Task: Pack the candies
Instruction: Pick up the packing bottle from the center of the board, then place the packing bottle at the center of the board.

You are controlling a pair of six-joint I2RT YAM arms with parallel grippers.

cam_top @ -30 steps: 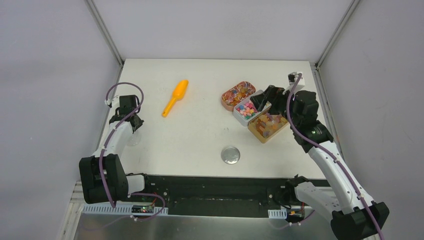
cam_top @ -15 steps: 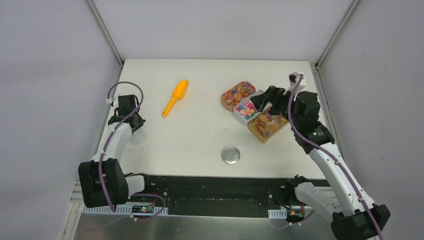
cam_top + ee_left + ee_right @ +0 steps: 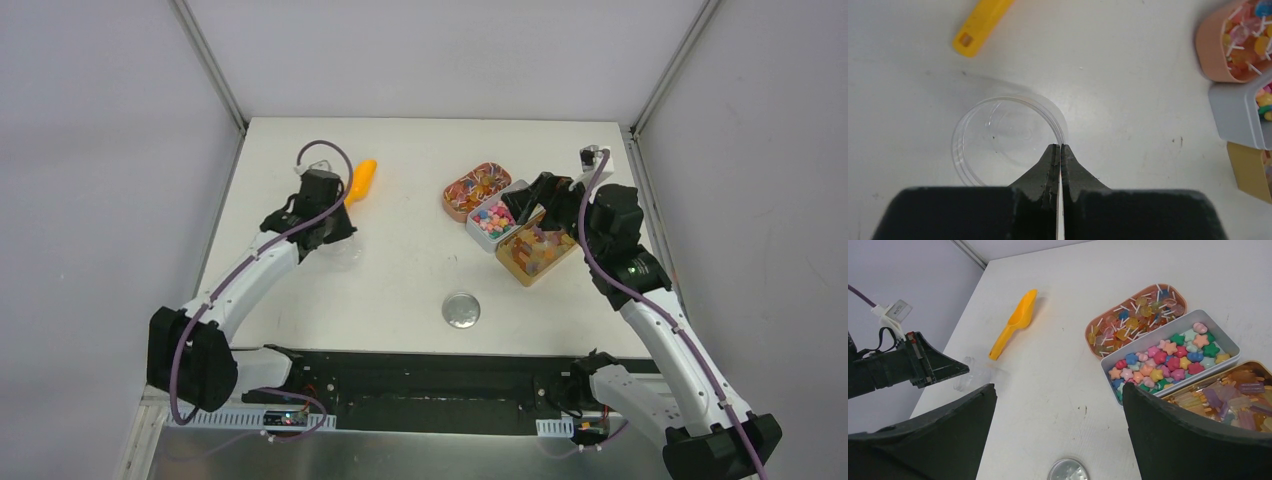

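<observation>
The candies lie in three trays at the right: lollipop sweets in a pink oval tray (image 3: 476, 187) (image 3: 1133, 315), star sweets in a grey tray (image 3: 492, 218) (image 3: 1168, 357), and amber gummy chunks in a gold tray (image 3: 535, 250) (image 3: 1223, 395). My left gripper (image 3: 335, 235) (image 3: 1059, 146) is shut on the rim of a clear round jar (image 3: 1008, 137) (image 3: 344, 252), which is empty. My right gripper (image 3: 530, 200) (image 3: 1058, 390) is open and empty above the trays.
An orange scoop (image 3: 362, 178) (image 3: 1015, 322) (image 3: 980, 22) lies just beyond the left wrist. A round silver lid (image 3: 461, 310) (image 3: 1067, 471) lies near the table's front middle. Grey walls close in the table on three sides.
My left arm has swung from the table's left edge toward the middle with the clear jar, ending beside the scoop. The right arm has barely moved.
</observation>
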